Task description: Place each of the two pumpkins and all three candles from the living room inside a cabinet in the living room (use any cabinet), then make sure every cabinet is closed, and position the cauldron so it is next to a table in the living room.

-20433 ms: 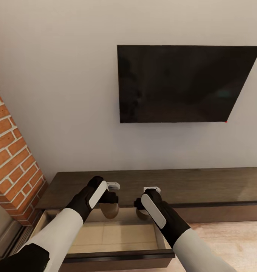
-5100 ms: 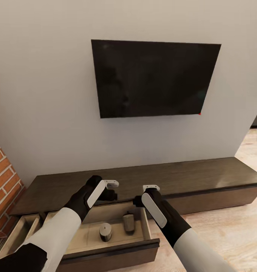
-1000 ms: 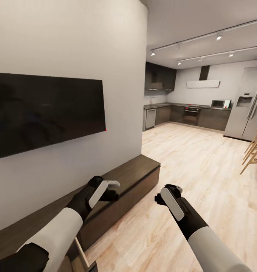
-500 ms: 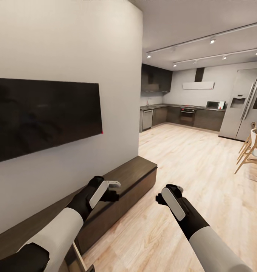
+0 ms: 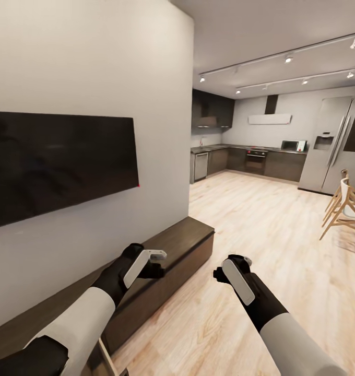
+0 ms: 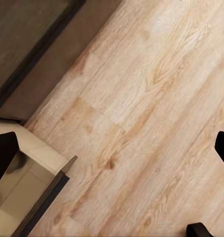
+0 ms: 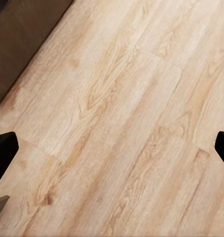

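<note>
The long dark brown cabinet (image 5: pixel 172 245) runs along the wall under the TV, and my left gripper (image 5: pixel 157 263) hovers open and empty over the floor in front of it. One pull-out drawer stands open; its corner (image 5: pixel 107 355) shows at the bottom edge of the head view. The left wrist view shows that drawer's dark front and pale inside (image 6: pixel 27 182) beside the left gripper (image 6: pixel 112 153). My right gripper (image 5: pixel 231 265) is open and empty above bare floor, as the right wrist view confirms (image 7: pixel 112 148). Two objects show partly inside the drawer; the cauldron and table are out of view.
A black TV (image 5: pixel 57 167) hangs on the grey wall at left. Light wood plank floor (image 5: pixel 261 235) stretches ahead to a kitchen with grey units (image 5: pixel 261 162) and a steel fridge (image 5: pixel 329 146). Wooden chairs (image 5: pixel 347 206) stand at the far right.
The head view has swung right, away from the open drawer where two candles stood, and is still panning slightly right. Both arms keep the same pose, grippers open.
</note>
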`<state>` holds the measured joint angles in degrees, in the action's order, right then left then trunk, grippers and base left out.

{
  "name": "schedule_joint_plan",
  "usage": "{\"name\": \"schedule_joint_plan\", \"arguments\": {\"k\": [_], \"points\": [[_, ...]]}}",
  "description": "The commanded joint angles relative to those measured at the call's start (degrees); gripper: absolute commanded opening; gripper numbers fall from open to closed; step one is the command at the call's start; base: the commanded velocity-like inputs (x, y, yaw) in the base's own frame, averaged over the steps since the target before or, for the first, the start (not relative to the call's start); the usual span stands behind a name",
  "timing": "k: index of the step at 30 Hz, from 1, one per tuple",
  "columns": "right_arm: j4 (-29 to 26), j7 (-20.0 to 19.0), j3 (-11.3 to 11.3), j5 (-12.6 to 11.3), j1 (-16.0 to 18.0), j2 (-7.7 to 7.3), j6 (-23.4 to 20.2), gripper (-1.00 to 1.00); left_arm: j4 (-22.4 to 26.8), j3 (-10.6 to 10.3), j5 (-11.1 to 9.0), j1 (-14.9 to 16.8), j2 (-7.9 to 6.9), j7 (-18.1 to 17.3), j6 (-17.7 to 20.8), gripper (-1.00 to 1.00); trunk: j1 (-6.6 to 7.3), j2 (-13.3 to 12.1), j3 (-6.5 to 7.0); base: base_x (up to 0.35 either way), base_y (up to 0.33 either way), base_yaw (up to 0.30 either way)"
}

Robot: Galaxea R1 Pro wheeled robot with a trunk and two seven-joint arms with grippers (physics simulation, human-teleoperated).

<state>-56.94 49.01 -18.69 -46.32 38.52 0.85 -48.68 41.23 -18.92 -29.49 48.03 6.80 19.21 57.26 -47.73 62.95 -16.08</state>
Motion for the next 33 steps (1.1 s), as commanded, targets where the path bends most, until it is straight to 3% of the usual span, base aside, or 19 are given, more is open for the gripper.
{"name": "schedule_joint_plan", "arguments": {"k": [1, 23, 29, 33], "points": [[-0.03, 0.58, -0.10, -0.53, 0.07, -0.06, -0.10, 1.00, 0.14, -0.15, -0.61, 0.04, -0.03, 0.57, 0.14, 1.00, -0.01, 0.05, -0.04, 0.000, 0.000, -0.204], [0.18, 0.85, 0.06, -0.37, -0.15, -0.75, 0.06, 1.00, 0.66, -0.15, -0.65, 0.04, -0.03, 0.49, 0.15, 1.00, -0.01, 0.05, 1.11, 0.000, 0.000, -0.249], [0.21, 0.39, 1.67, -0.24, -0.68, -2.36, 0.57, 1.00, 0.72, -0.15, -0.61, 0.01, -0.03, 0.50, 0.10, 1.00, -0.01, 0.05, 1.45, 0.000, 0.000, -0.245], [0.16, 0.06, 1.99, -0.40, -3.17, -3.83, 0.76, 1.00, 0.76, -0.24, -0.63, -0.03, 0.12, 0.51, -0.09, 1.00, -0.01, 0.05, 1.69, 0.000, 0.000, -0.239]]}}
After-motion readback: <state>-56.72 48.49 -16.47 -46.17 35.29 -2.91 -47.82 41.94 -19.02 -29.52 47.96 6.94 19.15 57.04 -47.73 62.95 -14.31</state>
